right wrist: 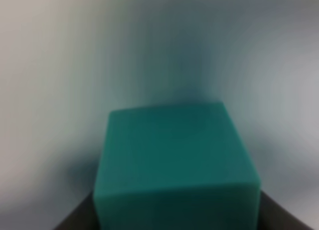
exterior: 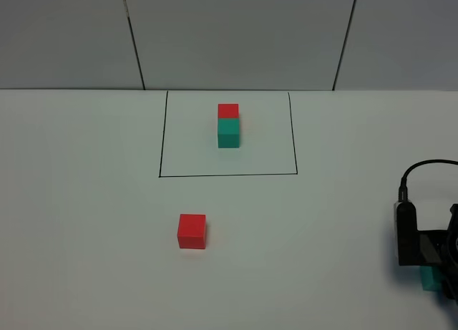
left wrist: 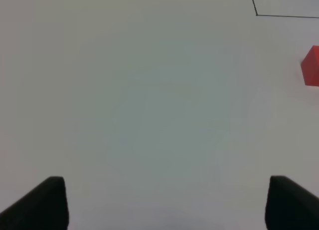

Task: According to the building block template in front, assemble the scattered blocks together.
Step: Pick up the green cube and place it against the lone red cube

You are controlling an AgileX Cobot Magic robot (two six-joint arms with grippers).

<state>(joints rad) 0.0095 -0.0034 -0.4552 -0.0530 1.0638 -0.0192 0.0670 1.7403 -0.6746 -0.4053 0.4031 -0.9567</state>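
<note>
Teal-green and matte, the small loose cube (right wrist: 177,155) fills the right wrist view. The right gripper (right wrist: 177,220) is clenched on it, low over the near right part of the white table (exterior: 86,201). The left gripper (left wrist: 164,205) hangs released, its jaws wide with nothing between them. The small loose red cube (exterior: 192,230) lies well apart, just in front of the thin black-lined rectangle (exterior: 227,175). That rectangle frames the building block template (exterior: 228,126), where red touches teal on its far side. For this carry, we judge we should lift straight up and keep the cube square in the jaws. We would then set it down on the red cube's near side, edges aligned, before closing the gap.
</note>
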